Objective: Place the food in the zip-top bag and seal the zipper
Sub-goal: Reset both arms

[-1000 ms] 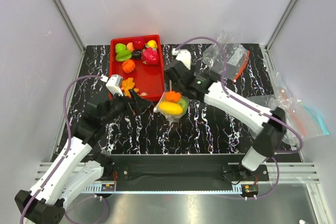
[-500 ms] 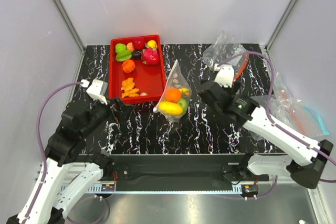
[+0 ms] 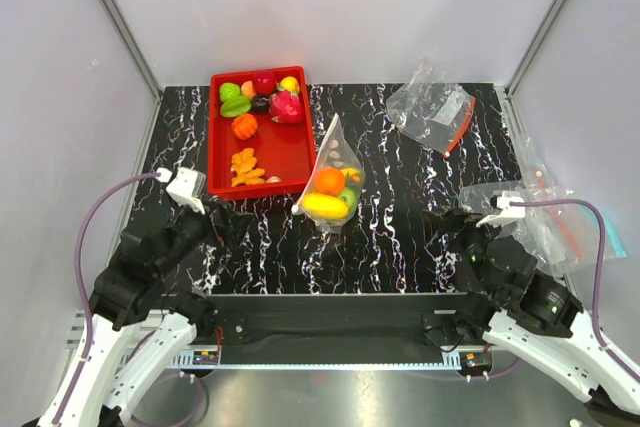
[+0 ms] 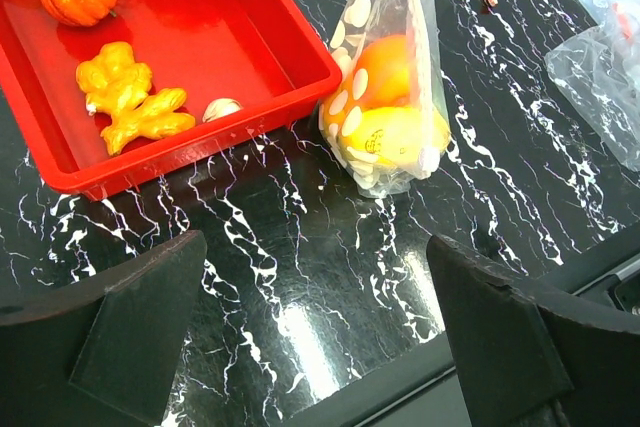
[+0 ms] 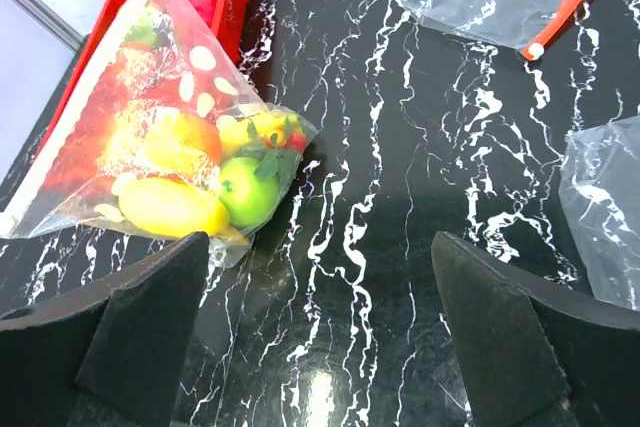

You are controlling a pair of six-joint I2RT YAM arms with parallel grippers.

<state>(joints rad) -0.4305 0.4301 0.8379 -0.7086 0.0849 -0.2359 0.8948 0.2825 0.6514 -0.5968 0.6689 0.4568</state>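
Note:
The dotted zip-top bag (image 3: 333, 172) stands on the table, leaning against the red tray's right corner. It holds the round orange (image 3: 329, 181), the yellow oval fruit (image 3: 325, 206) and the green apple (image 3: 349, 197). In the right wrist view the bag (image 5: 170, 97) also shows the banana bunch (image 5: 255, 132) and the apple (image 5: 245, 190). The whitish zipper (image 5: 75, 97) runs along its upper left edge; I cannot tell if it is pressed shut. My left gripper (image 3: 215, 224) (image 4: 320, 347) and right gripper (image 3: 452, 229) (image 5: 320, 347) are open, empty and well back from the bag.
The red tray (image 3: 290, 152) holds several other toy foods, among them a pink dragon fruit (image 3: 287, 105). A clear bag with an orange-red zipper (image 3: 432, 107) lies at the back right. Plain clear bags (image 3: 545, 212) lie at the right edge.
Both arms have drawn back from the bag to either side of it. The bag stays leaning against the tray on its own.

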